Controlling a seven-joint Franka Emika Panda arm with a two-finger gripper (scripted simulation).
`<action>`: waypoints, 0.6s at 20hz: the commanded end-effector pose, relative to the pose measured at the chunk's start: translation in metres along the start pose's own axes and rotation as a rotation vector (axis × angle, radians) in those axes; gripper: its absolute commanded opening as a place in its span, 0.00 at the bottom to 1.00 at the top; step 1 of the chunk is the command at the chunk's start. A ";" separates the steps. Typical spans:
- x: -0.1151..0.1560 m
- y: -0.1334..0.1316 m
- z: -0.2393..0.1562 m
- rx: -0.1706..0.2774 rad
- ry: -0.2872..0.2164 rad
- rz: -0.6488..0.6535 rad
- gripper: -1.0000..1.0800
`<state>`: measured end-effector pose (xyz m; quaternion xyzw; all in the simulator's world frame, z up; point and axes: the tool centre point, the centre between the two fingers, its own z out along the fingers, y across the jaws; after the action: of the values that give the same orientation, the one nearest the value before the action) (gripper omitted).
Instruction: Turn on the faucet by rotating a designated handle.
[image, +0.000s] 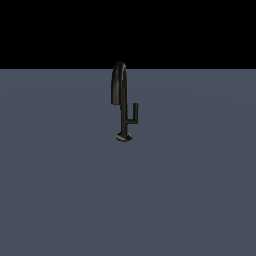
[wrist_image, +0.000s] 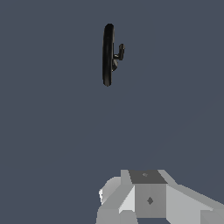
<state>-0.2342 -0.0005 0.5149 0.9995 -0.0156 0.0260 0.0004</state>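
Note:
A slim black faucet (image: 123, 117) stands upright on the grey surface in the exterior view, its arched spout (image: 119, 80) rising above a small round base disc (image: 124, 136). The thin L-shaped handle (image: 134, 114) branches from the stem toward the exterior view's right and ends in a short upright tip. The wrist view looks down on the faucet (wrist_image: 107, 54) from far off, with the handle (wrist_image: 120, 51) sticking out beside it. Gripper fingers show only in the wrist view, and nothing touches the faucet.
The flat grey surface (image: 60, 190) spreads all around the faucet, with black background beyond its far edge. A pale grey blocky part of the arm (wrist_image: 148, 199) shows at the edge of the wrist view, well apart from the faucet.

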 end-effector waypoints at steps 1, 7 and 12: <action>0.007 -0.001 0.002 0.016 -0.017 0.018 0.00; 0.034 -0.004 0.008 0.072 -0.076 0.081 0.00; 0.063 -0.006 0.017 0.134 -0.142 0.151 0.00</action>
<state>-0.1794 0.0029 0.5038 0.9946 -0.0784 -0.0338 -0.0596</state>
